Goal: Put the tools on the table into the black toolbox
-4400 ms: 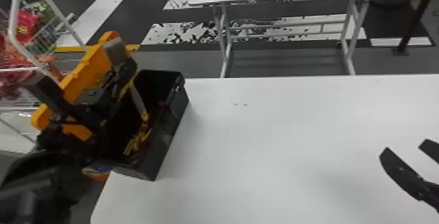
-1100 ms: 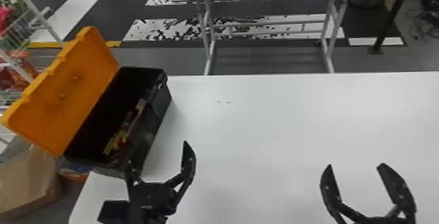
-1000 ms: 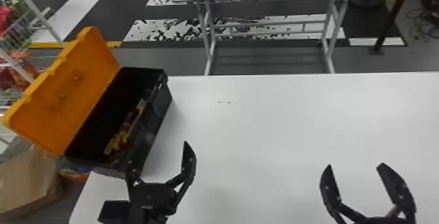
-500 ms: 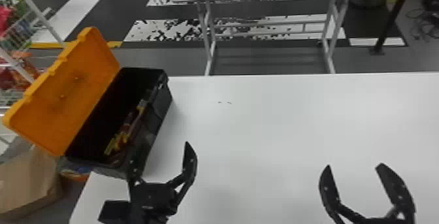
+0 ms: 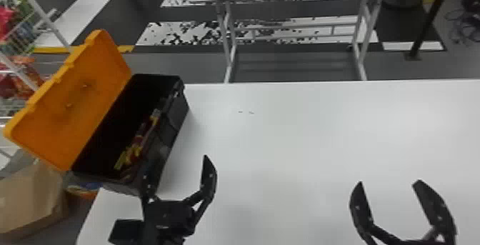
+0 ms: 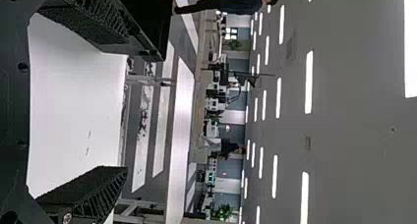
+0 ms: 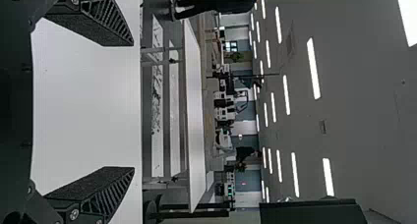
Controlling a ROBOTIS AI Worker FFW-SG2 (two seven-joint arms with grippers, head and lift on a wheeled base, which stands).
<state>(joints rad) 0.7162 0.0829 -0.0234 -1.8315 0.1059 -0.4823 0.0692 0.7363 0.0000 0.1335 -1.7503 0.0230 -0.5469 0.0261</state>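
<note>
Lid (image 5: pixel 71 101) and cavity of the black toolbox (image 5: pixel 175 119) face us at the left end of the bench (image 5: pixel 285 137), the orange lid swung open to the left. Inside, tools (image 5: pixel 134 151) with yellow and red parts lie along the right wall, towards the near end. We judge the putting-in all but finished, so the work now is mostly a careful retreat.

Near left, our left claw (image 5: pixel 176 161) stands with its fingers apart and nothing between them, one finger overlapping the box's near corner in our view; we can't tell if it touches. We'd ease it right and towards us before lifting, since a sideways knock could shove the box off the bench's left edge.

At near right, our right claw (image 5: pixel 389 181) is also spread, holding nothing; it had best wait there, well apart from the box.
</note>
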